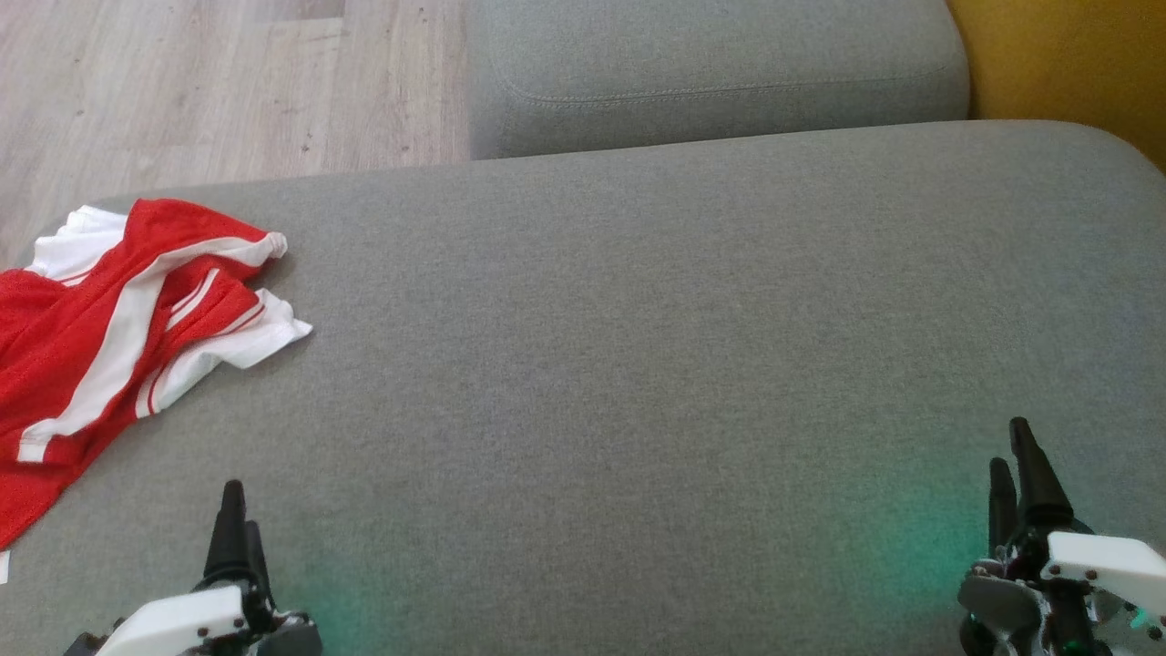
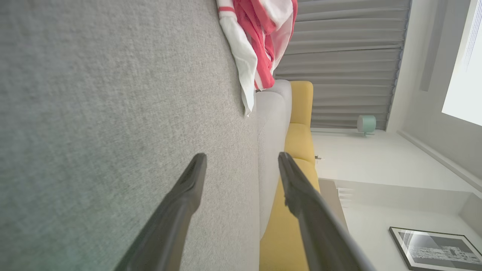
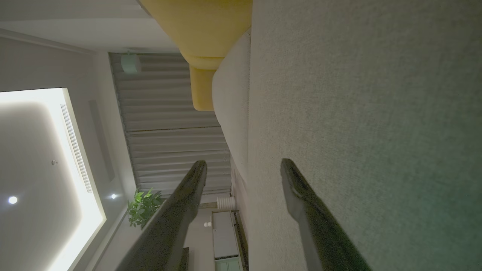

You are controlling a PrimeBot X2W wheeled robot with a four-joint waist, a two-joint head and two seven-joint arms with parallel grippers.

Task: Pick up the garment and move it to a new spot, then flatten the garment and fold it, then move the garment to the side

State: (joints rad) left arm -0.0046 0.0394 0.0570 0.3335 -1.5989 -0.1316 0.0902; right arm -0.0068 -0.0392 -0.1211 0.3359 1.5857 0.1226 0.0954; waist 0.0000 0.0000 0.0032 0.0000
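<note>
Garment (image 1: 109, 319) crumpled at frame's left edge. Left gripper (image 1: 239, 515) and right gripper (image 1: 1013, 451): jaws apart, empty. Best to reach left, pinch a thick fold, lift clear.

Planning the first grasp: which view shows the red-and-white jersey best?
Head view: the jersey lies crumpled on the grey cushion's left edge, mostly visible. Left wrist view catches one bunched end; right wrist view faces cushion and curtains.

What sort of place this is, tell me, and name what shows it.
Most likely a living room, or a mock-up of one: a grey upholstered sofa seat, a yellow cushioned seat beyond it, long pleated curtains and a framed picture.
</note>
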